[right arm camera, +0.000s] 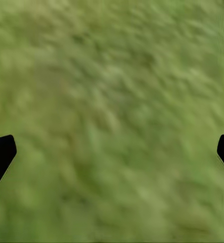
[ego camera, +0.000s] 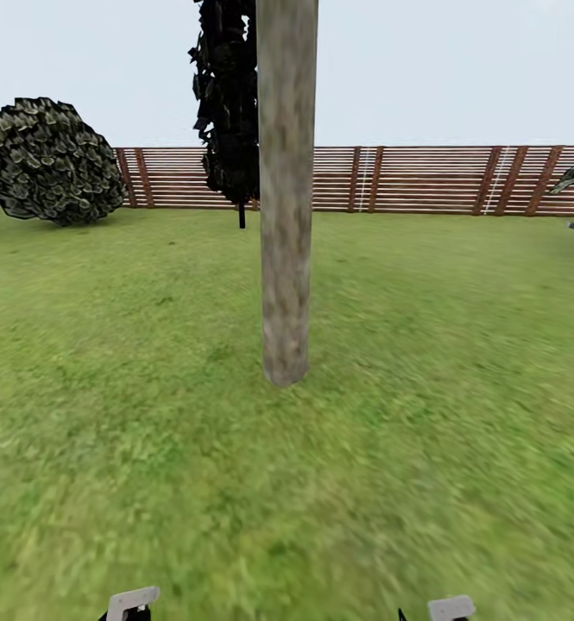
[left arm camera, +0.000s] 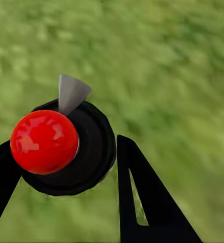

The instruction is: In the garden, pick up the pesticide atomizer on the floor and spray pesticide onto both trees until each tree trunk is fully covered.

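The pesticide atomizer (left arm camera: 66,147), black-bodied with a red cap and grey nozzle, sits clamped between the left gripper's (left arm camera: 66,167) fingers, over grass. The tree trunk (ego camera: 285,216) stands upright ahead of both grippers, roughly midway between them, its long axis vertical. Judged: the spray must go forward from the left arm. The right gripper (right arm camera: 112,152) is spread wide, empty.

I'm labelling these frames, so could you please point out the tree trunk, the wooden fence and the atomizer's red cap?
tree trunk (ego camera: 286,216): head view, middle of the grey-brown bark.
wooden fence (ego camera: 425,179): head view, slats right of the trunk.
red cap (left arm camera: 44,142): left wrist view, centre of the glossy dome.
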